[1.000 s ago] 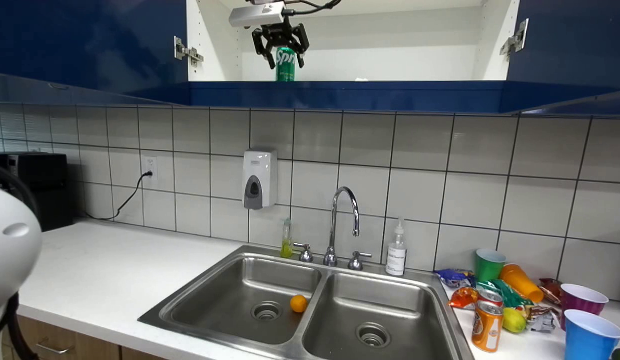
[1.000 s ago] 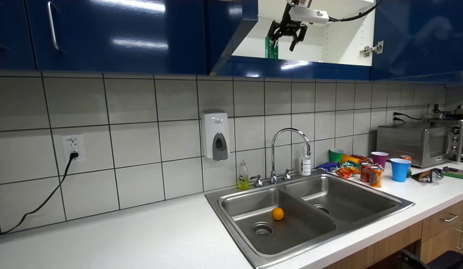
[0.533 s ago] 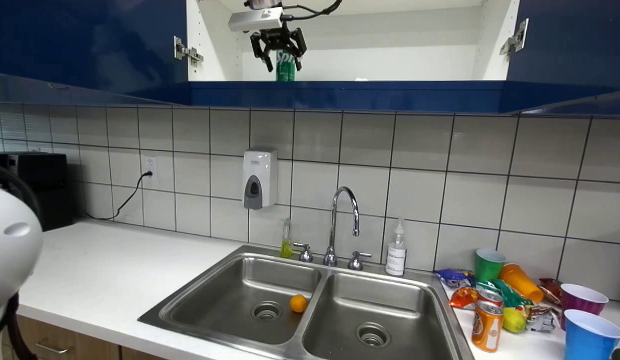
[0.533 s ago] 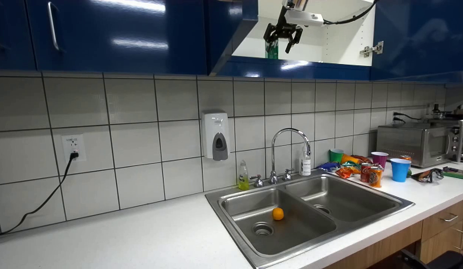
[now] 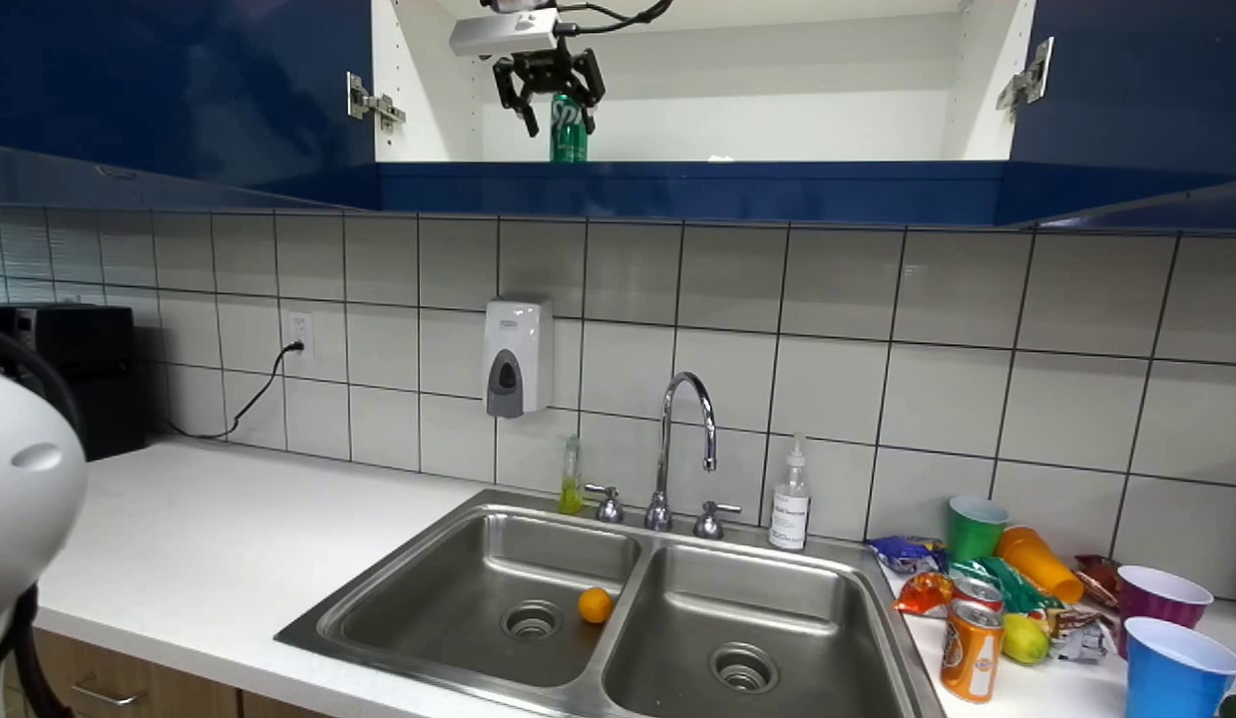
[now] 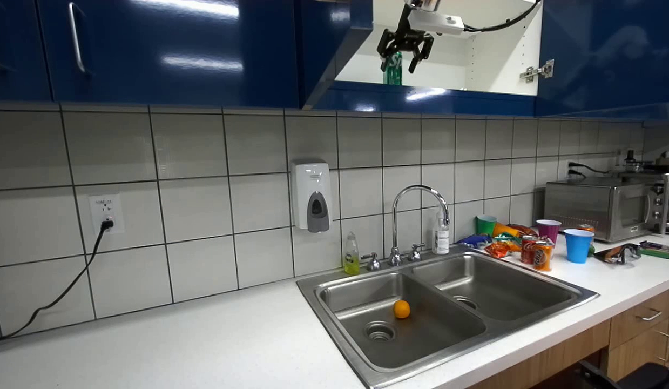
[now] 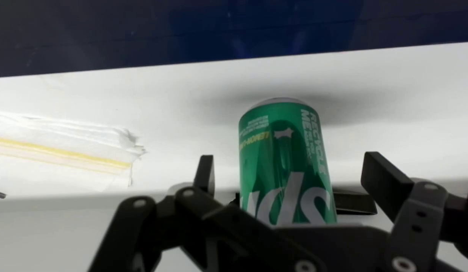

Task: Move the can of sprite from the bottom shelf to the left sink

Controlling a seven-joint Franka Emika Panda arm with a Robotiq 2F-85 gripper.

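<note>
The green can of sprite [image 5: 570,146] stands upright on the bottom shelf, partly covered by my gripper [image 5: 561,129] in both exterior views. Seen from the wrist, the can [image 7: 281,151] lies between the two spread fingers [image 7: 385,181], with a visible gap on each side; its top is hidden behind the gripper body. White board of the bottom shelf [image 7: 162,90] shows around the can's base. Nothing is gripped. Well below the cabinet, the left sink [image 6: 431,337] holds only a small orange object [image 6: 401,309].
A blue front lip [image 5: 697,189] edges the cabinet, whose doors [image 5: 1136,90] stand open at both sides. A clear bag with a yellow strip [image 7: 60,153] lies on the shelf. The faucet [image 5: 665,439] rises behind the basins; cups, cans and wrappers crowd the counter's right.
My gripper has drifted slightly left in both exterior views, dipping a little and then rising again. Its fingers have stayed apart and the can has not moved.
</note>
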